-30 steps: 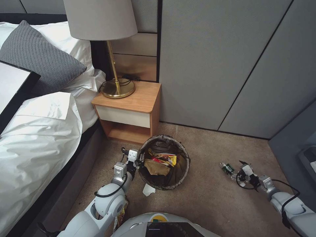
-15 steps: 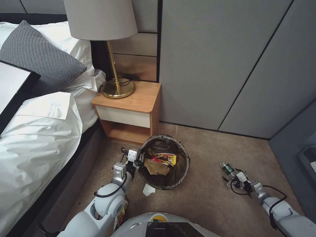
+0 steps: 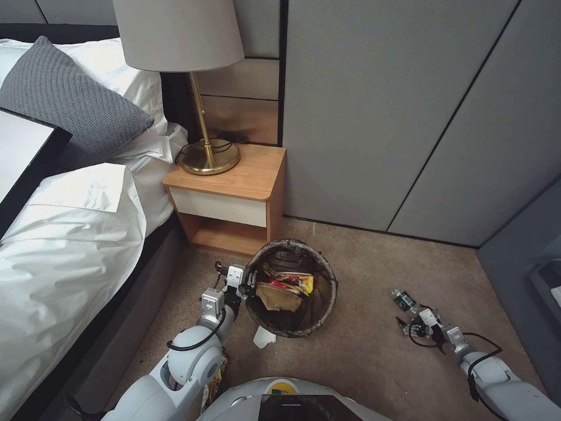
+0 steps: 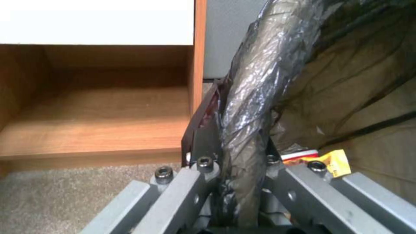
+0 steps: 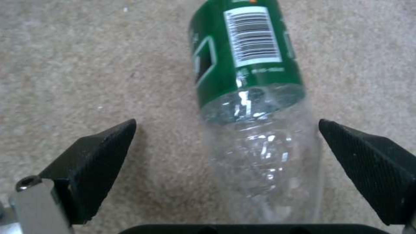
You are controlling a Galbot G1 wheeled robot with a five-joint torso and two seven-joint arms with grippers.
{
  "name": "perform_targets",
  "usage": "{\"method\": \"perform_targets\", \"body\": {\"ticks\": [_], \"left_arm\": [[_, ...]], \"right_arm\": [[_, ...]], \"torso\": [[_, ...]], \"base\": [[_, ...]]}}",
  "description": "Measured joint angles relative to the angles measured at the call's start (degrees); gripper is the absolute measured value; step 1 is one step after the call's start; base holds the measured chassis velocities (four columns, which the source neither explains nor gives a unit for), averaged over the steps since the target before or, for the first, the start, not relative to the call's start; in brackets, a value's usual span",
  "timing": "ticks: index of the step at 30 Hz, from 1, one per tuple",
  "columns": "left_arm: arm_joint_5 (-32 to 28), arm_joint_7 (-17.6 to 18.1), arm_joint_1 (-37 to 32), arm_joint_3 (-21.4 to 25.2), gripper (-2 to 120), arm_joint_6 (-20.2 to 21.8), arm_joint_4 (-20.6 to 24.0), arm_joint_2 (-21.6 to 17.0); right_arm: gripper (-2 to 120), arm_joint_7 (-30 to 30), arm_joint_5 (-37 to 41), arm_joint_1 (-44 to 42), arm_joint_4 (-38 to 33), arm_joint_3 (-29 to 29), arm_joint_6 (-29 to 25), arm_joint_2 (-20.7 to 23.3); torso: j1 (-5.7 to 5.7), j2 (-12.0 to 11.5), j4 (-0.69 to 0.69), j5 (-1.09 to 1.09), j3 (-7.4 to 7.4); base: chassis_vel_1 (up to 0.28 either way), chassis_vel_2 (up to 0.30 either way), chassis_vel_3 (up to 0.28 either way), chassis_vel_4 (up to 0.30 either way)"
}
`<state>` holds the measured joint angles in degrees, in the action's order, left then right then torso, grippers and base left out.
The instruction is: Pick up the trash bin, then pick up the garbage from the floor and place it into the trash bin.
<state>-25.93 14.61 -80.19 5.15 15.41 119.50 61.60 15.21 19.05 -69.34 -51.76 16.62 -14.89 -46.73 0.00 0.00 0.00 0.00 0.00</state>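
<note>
Bottle [image 5: 253, 97] first: I see the green-labelled clear bottle lying flat on the floor [image 3: 362, 345], its long axis running straight out from my right gripper [image 3: 412, 325], the clear end nearest the palm and the green label with its barcode farther out. In the right wrist view the two black fingers [image 5: 93, 162] stand spread wide on either side of the clear part, neither one touching it, so that gripper is released and straddles the bottle. From the head view the bottle [image 3: 404, 300] shows as a small green thing on the carpet, well to the right of the trash bin [image 3: 291, 289], with the gripper low at its near end. The bin stands before the nightstand [image 3: 234, 196], with a yellow wrapper [image 3: 297, 282] and a brown paper bag [image 3: 279, 297] inside it and a white tissue [image 3: 263, 337] on the floor just beside it. My left gripper [image 3: 248, 283] is at the bin's left rim; the left wrist view shows its jaws clenched on the bag-covered rim [image 4: 249, 107].
</note>
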Motion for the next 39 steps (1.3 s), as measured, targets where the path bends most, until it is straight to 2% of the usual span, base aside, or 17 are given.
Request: {"method": "perform_targets", "body": {"ticks": [9, 11, 12, 15, 16, 19, 20, 23, 30, 35, 39], "left_arm": [[0.0, 0.01, 0.38, -0.25, 3, -0.02, -0.17, 0.09], [-0.02, 0.03, 0.42, -0.24, 3, -0.02, -0.19, 0.03], [-0.02, 0.03, 0.42, -0.24, 3, -0.02, -0.19, 0.03], [-0.05, 0.04, 0.42, -0.19, 3, -0.07, -0.22, -0.07], [-0.05, 0.04, 0.42, -0.19, 3, -0.07, -0.22, -0.07], [-0.12, 0.05, 0.44, -0.21, 3, -0.08, -0.25, -0.09], [-0.12, 0.05, 0.44, -0.21, 3, -0.08, -0.25, -0.09], [-0.23, 0.06, 0.48, -0.17, 3, -0.08, -0.25, -0.17], [-0.31, 0.08, 0.5, -0.07, 3, -0.1, -0.22, -0.28], [-0.33, 0.09, 0.73, -0.25, 3, -0.11, -0.26, -0.21], [-0.34, 0.1, 0.82, -0.37, 3, -0.12, -0.35, -0.18]], "right_arm": [[100, -0.3, -0.71, 0.75, 0.78, 0.24, -0.1, -0.58], [92, -0.68, -1.3, 1.14, 1.24, 0.24, -0.21, -0.89], [92, -0.68, -1.3, 1.14, 1.24, 0.24, -0.21, -0.89], [78, -0.91, -1.83, 1.43, 1.55, 0.19, -0.33, -1.1], [78, -0.91, -1.83, 1.43, 1.55, 0.19, -0.33, -1.1], [63, -1.08, -2.18, 2.16, 2.36, -0.12, 0.07, -1.44], [63, -1.08, -2.18, 2.16, 2.36, -0.12, 0.07, -1.44], [48, -1.0, -2.97, 3.18, 3.73, -0.21, 0.24, -1.8], [34, -1.53, -3.23, 3.24, 3.55, 0.25, 0.44, -2.03], [31, -2.68, -3.24, 1.31, 0.75, 1.13, 1.03, -1.65], [31, -4.03, -2.6, -1.13, -2.65, 2.81, 1.22, -1.09]], "torso": [[0.0, 0.0, -0.01, 0.0, 0.0], [0.0, 0.0, 0.0, 0.0, 0.0], [0.0, 0.0, 0.0, 0.0, 0.0], [0.0, 0.0, 0.0, 0.0, 0.0], [0.0, 0.0, 0.0, 0.0, 0.0], [0.0, 0.0, -0.01, 0.0, 0.0], [0.0, 0.0, -0.01, 0.0, 0.0], [0.0, 0.0, 0.0, -0.01, 0.0], [0.0, 0.0, 0.0, 0.0, 0.0], [0.0, 0.0, -0.02, 0.01, 0.0], [0.0, 0.0, 0.01, 0.02, 0.0]], "base": [[0.0, 0.0, 0.0, 0.0], [0.0, 0.0, 0.0, 0.0], [0.0, 0.0, 0.0, 0.0], [0.0, 0.0, 0.0, 0.0], [0.0, 0.0, 0.0, 0.0], [0.0, 0.0, 0.0, 0.0], [0.0, 0.0, 0.0, 0.0], [0.0, 0.0, 0.0, 0.0], [0.0, 0.0, 0.0, 0.0], [0.0, 0.0, 0.0, 0.0], [0.0, 0.0, 0.0, 0.0]]}}
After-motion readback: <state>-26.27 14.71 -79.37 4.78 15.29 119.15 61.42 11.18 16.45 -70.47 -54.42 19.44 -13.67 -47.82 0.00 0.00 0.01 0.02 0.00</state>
